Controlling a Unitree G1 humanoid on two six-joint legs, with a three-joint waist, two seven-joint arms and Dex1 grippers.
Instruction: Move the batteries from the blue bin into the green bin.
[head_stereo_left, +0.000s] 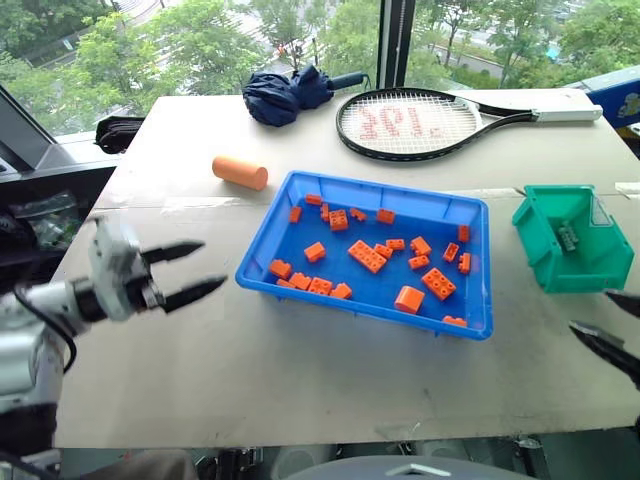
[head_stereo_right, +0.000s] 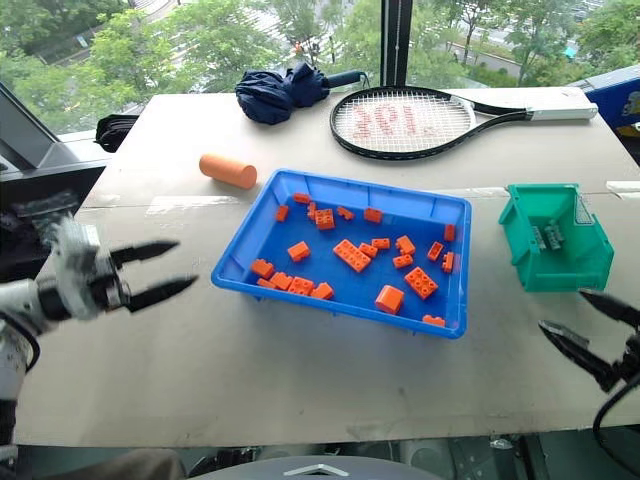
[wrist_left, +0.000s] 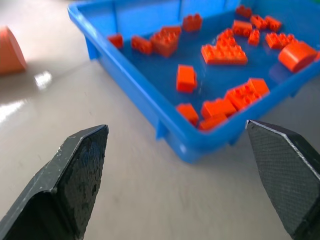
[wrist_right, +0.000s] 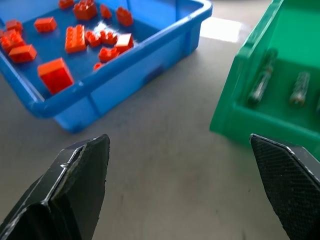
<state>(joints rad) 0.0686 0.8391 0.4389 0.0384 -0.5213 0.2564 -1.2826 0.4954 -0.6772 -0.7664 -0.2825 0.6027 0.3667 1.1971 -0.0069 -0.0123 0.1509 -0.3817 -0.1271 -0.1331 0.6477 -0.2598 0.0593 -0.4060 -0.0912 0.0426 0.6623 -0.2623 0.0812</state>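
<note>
Big pale counter (head_stereo_left: 300, 370), smooth and a bit shiny, with a faint line running across it from side to side. Lit by soft daylight. Behind the far edge, tall windows (head_stereo_left: 180, 40) with a dark post (head_stereo_left: 396, 45) between the panes. Outside, lots of green trees (head_stereo_left: 120, 50) and a bit of road far below. Near the far edge, a dark blue folded umbrella (head_stereo_left: 290, 92) and beside it a black racket (head_stereo_left: 420, 122) with white strings and red marks. Near the far left corner, a dark bundle (head_stereo_left: 118, 133) just off the counter. Near the far right corner, something blue (head_stereo_left: 615, 95) poking in.
</note>
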